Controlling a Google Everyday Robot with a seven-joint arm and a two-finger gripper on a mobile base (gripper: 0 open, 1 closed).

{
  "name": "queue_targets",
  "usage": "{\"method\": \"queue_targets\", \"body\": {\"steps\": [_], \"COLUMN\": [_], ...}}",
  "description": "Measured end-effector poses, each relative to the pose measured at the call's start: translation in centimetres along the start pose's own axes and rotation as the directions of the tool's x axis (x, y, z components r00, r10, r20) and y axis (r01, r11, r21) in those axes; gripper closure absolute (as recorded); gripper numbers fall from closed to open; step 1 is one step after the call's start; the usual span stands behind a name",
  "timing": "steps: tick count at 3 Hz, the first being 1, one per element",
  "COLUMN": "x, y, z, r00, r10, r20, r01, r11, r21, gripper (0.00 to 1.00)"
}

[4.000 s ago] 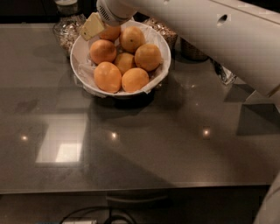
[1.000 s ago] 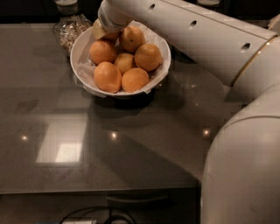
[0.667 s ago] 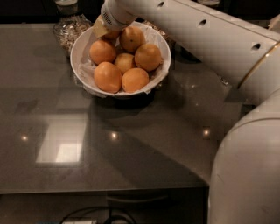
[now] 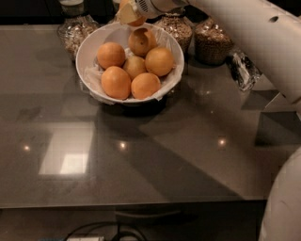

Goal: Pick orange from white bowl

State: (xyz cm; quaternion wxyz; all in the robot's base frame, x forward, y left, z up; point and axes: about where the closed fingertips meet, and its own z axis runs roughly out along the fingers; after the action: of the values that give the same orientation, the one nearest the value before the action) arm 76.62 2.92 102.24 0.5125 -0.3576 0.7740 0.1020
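Observation:
The white bowl (image 4: pixel 87 49) with a crinkled liner stands at the back of the dark table and holds several oranges (image 4: pixel 115 82). My gripper (image 4: pixel 130 13) is at the top edge of the view, just above the bowl's far rim. It is shut on one orange (image 4: pixel 138 21), which it holds clear of the others. Only the lower part of this orange shows between the pale fingers (image 4: pixel 124 15). My white arm (image 4: pixel 244 33) reaches in from the right.
Glass jars of grain stand behind the bowl at left (image 4: pixel 74 34), middle (image 4: pixel 178 28) and right (image 4: pixel 211 40). A small dark object (image 4: pixel 242 68) lies right of them. The glossy dark table (image 4: pixel 155 155) stretches toward the front; cables (image 4: pixel 113 231) lie below its front edge.
The gripper was down among the oranges at the bowl's far side. It has risen with one orange in its fingers, above the rim.

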Motion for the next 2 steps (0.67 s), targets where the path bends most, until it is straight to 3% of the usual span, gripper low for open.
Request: {"method": "queue_targets", "body": {"steps": [1, 2], "x": [0.5, 1.2], "y": [-0.3, 0.4], "z": [-1.5, -4.7], "r00": [0.998, 0.996], "r10": [-0.063, -0.091], "r20": [-0.011, -0.009], "r01": [0.063, 0.088], "r11": [0.9964, 0.9817], "r21": [-0.057, -0.169], "gripper": [1.00, 1.00]}}
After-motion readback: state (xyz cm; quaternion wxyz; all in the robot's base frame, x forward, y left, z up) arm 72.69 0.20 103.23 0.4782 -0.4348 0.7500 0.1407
